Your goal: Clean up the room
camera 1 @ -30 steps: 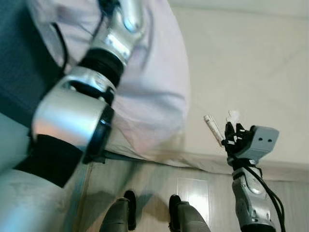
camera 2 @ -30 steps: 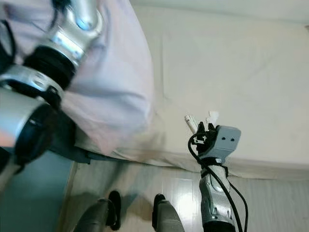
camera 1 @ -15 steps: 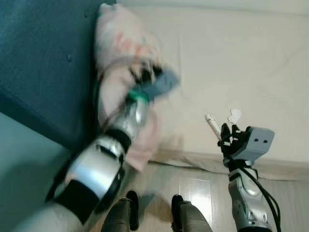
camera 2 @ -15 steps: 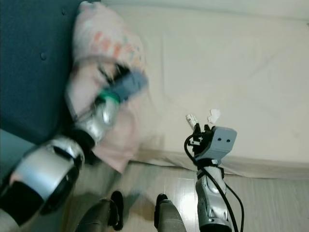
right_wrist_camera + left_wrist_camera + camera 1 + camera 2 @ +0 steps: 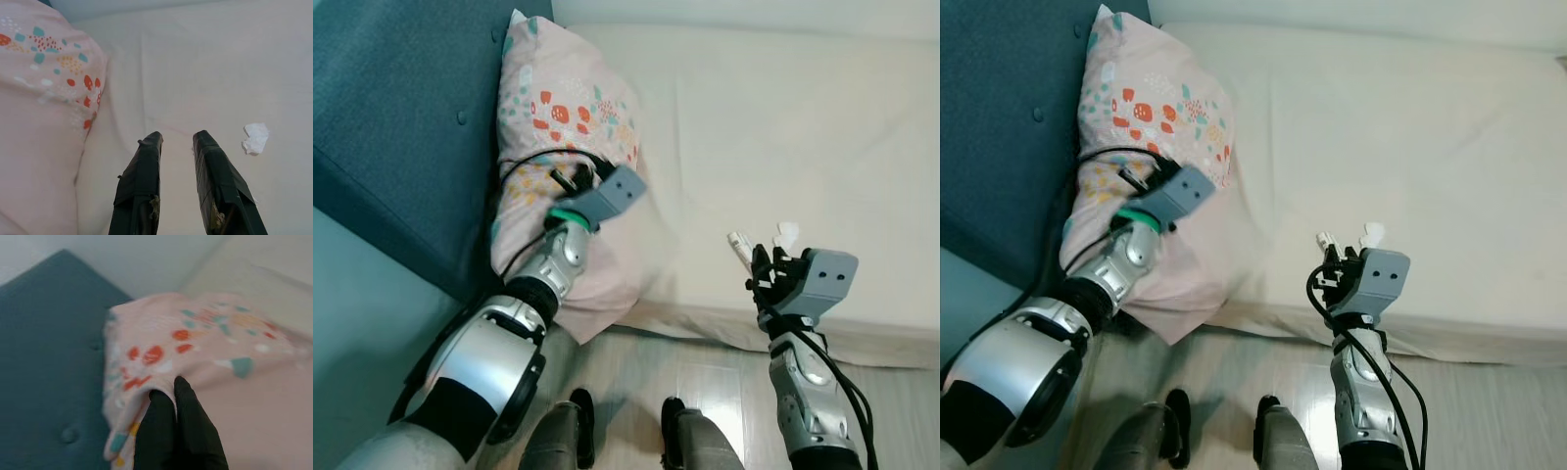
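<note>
I read no brand, label or writing anywhere; the only marking is the red, teal and yellow print on the pink pillow (image 5: 570, 137), which lies at the head end of the cream mattress (image 5: 1410, 147) against the teal buttoned headboard (image 5: 401, 108). My left gripper (image 5: 168, 392) is clenched on a fold of the pillow fabric. My right gripper (image 5: 176, 142) hovers released over the bare mattress beside the pillow, with a crumpled white tissue (image 5: 256, 137) near its fingers and pale wood flooring (image 5: 1489, 411) below the mattress edge.
</note>
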